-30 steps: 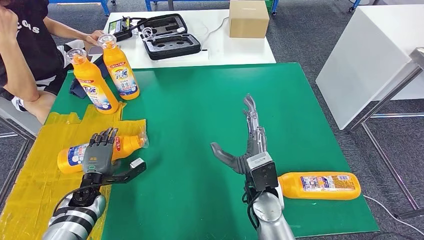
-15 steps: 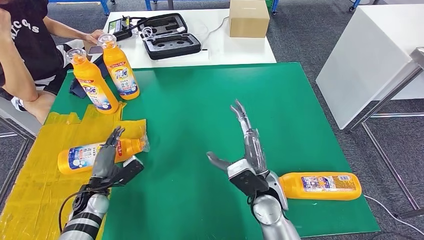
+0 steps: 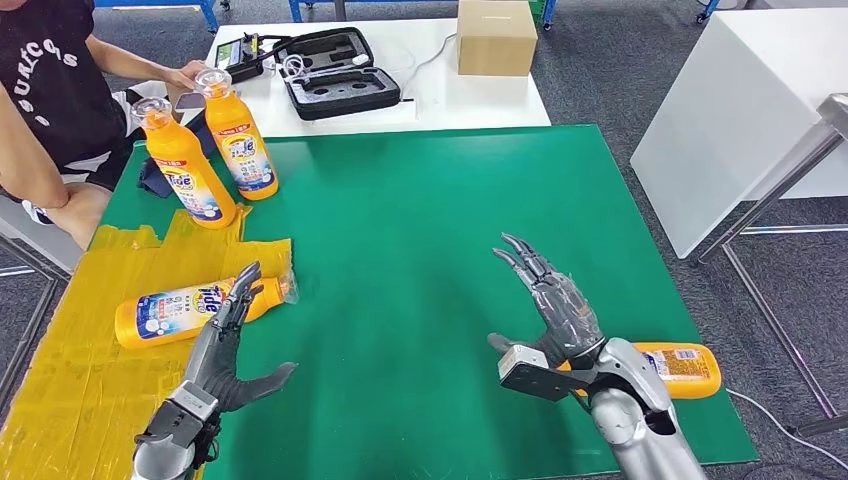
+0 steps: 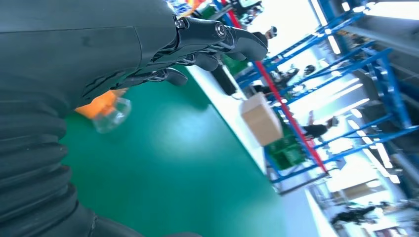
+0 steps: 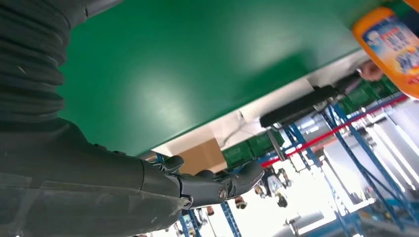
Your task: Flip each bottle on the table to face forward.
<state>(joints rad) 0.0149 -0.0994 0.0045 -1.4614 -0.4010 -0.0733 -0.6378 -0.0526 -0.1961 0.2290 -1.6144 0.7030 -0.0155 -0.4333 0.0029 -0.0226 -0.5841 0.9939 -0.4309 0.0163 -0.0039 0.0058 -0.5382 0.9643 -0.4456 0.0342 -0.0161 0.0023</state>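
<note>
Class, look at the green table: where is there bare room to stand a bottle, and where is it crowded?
Bare: the green mat between the left hand and right hand, up to the far edge. Crowded: the far left corner with two upright bottles, and the lying bottle on yellow sheeting.

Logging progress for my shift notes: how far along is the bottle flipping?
Two bottles stand upright at the table's far left, seemingly done. Both hands are open and hold nothing: left hand, right hand. Two remain lying: one on the yellow sheet, one by the right arm.
</note>
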